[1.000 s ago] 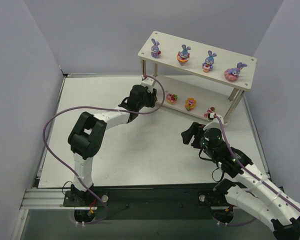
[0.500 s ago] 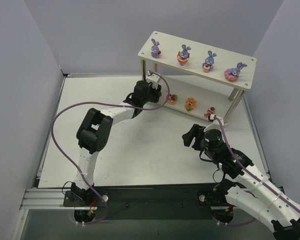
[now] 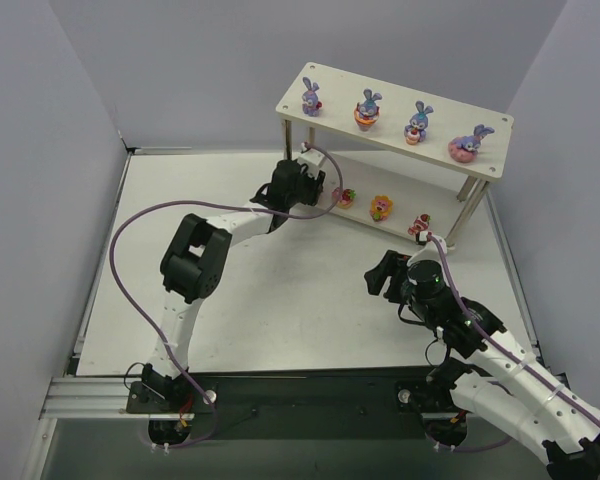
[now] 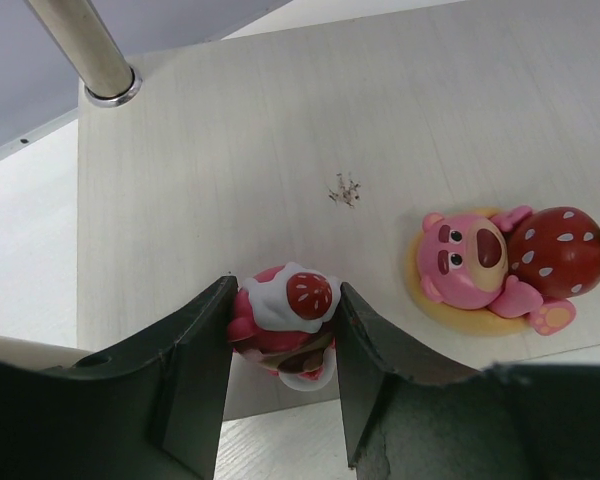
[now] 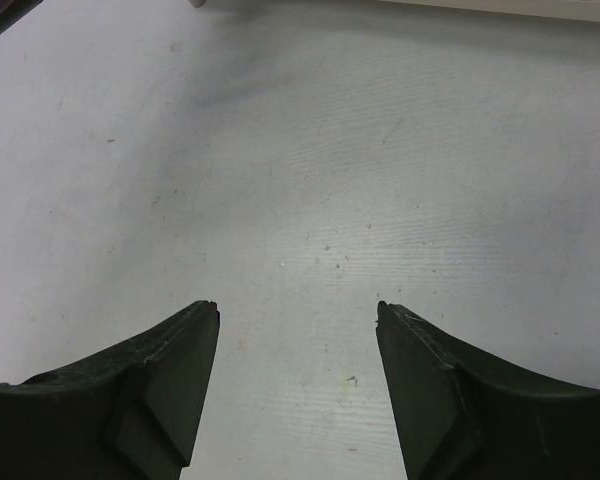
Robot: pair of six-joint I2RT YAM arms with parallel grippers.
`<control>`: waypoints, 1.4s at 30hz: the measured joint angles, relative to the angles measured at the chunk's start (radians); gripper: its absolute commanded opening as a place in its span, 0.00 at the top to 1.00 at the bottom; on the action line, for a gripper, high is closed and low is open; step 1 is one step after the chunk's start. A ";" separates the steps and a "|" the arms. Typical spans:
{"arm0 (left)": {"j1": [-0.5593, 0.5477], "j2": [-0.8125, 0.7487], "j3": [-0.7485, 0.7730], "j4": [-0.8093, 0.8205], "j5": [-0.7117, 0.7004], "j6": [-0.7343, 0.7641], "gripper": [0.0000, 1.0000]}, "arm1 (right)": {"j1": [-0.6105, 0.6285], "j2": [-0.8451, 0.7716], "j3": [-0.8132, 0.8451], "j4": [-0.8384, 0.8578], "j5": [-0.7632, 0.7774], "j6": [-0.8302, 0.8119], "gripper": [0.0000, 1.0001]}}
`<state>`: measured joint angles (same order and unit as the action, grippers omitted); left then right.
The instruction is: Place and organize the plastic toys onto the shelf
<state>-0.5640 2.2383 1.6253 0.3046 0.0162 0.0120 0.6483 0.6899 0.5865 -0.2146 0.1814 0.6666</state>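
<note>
Looking across the white tabletop (image 3: 280, 300) between pale grey walls (image 3: 180, 60), we see the left gripper (image 4: 285, 300) clamped on a pink-and-red plastic cake toy (image 4: 285, 318) at the left end of the pale wooden two-tier shelf (image 3: 338, 100)'s lower board (image 4: 280, 120), and the right gripper (image 5: 298, 310) open over the tabletop nearer us.

A white bench (image 3: 280, 300) is seen from above, closed in by pale lilac-grey wall panels (image 3: 40, 150) at 9, 12 and 3 o'clock. Along its 6 o'clock edge a dark strip (image 3: 310, 400) is laid, and a ribbed aluminium rail (image 3: 80, 398) is fixed at about 7 o'clock. In the right wrist view the bench surface is marked with small dark specks and faint scuffs.
</note>
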 measured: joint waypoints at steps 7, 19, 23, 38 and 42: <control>0.009 0.020 0.028 -0.004 0.000 0.000 0.82 | 0.000 0.004 -0.007 0.000 0.000 0.007 0.36; 0.010 0.032 0.044 -0.007 -0.004 0.000 0.56 | 0.000 0.005 -0.021 0.001 0.000 0.011 0.36; 0.010 0.032 0.044 -0.007 -0.003 0.000 0.45 | 0.000 0.005 -0.022 0.001 0.001 0.011 0.36; 0.005 0.032 0.049 -0.019 -0.004 -0.004 0.28 | 0.000 0.005 -0.022 0.001 0.004 0.011 0.36; 0.003 0.031 0.049 -0.015 -0.015 -0.004 0.27 | 0.000 0.005 -0.022 0.001 0.006 0.011 0.36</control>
<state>-0.5613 2.2696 1.6745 0.2893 0.0013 0.0082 0.6483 0.6945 0.5644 -0.2138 0.1871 0.6777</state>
